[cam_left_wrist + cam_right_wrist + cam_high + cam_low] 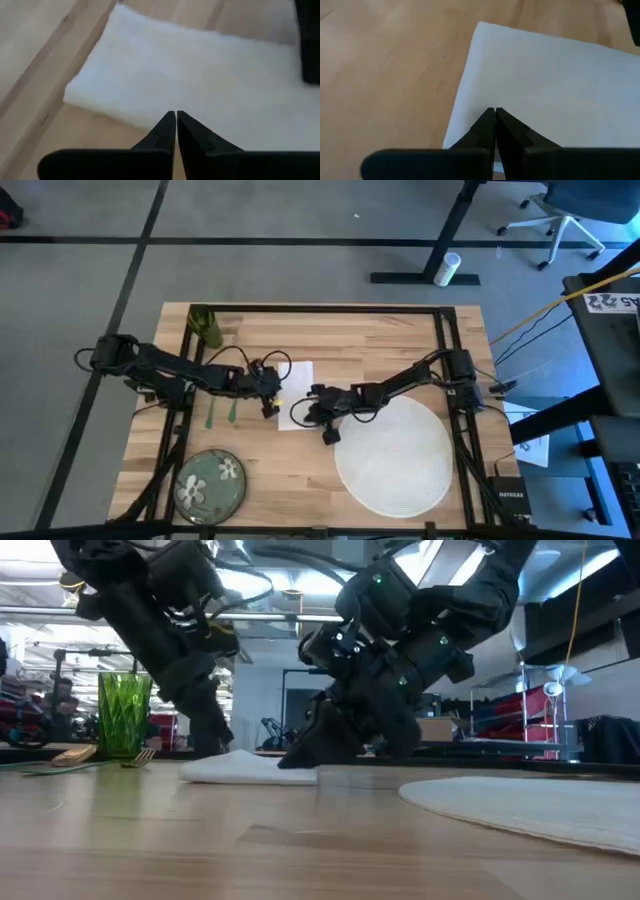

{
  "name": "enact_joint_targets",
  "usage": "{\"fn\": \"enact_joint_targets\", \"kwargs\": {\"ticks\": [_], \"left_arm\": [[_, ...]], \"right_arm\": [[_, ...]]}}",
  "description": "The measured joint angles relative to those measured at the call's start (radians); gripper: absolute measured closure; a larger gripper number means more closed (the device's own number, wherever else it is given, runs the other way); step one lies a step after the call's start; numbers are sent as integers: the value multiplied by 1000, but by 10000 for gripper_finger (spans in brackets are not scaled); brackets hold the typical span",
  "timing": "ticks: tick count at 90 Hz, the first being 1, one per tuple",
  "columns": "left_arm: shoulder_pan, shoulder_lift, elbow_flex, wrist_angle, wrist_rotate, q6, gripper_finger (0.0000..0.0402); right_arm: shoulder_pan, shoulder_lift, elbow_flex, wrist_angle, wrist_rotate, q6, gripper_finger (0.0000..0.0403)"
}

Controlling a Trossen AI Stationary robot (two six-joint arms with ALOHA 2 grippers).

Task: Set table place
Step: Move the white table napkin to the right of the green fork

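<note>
Both tools (176, 116) (494, 112) apparently pinching napkin (297, 395) edges.

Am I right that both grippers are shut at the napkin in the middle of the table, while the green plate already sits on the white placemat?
Not quite. The plate is not on the placemat: the high view shows it on the bare table near the front left corner, apart from the placemat at the right. The rest holds: the left gripper and right gripper are shut at the napkin.

The pale planked wooden table (390, 350) carries a white woven round placemat (400, 465), a plain white napkin (298, 380), a green white-flowered plate (210, 483) and a clear green faceted cup (124, 713).
</note>
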Motion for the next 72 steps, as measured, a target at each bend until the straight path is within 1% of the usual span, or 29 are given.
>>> {"fn": "enact_joint_targets", "kwargs": {"ticks": [10, 33, 47, 61, 72], "left_arm": [[16, 0, 0, 6, 0, 1, 402], [50, 21, 0, -38, 3, -47, 402], [41, 75, 0, 46, 58, -69, 402], [24, 98, 0, 116, 62, -86, 402], [20, 103, 0, 121, 64, -111, 402]], "right_arm": [[8, 0, 0, -1, -1, 9, 403], [14, 0, 0, -1, 0, 20, 403], [13, 0, 0, 18, 0, 20, 403], [13, -1, 0, 37, 13, 20, 403], [13, -2, 0, 37, 26, 20, 403]]}}
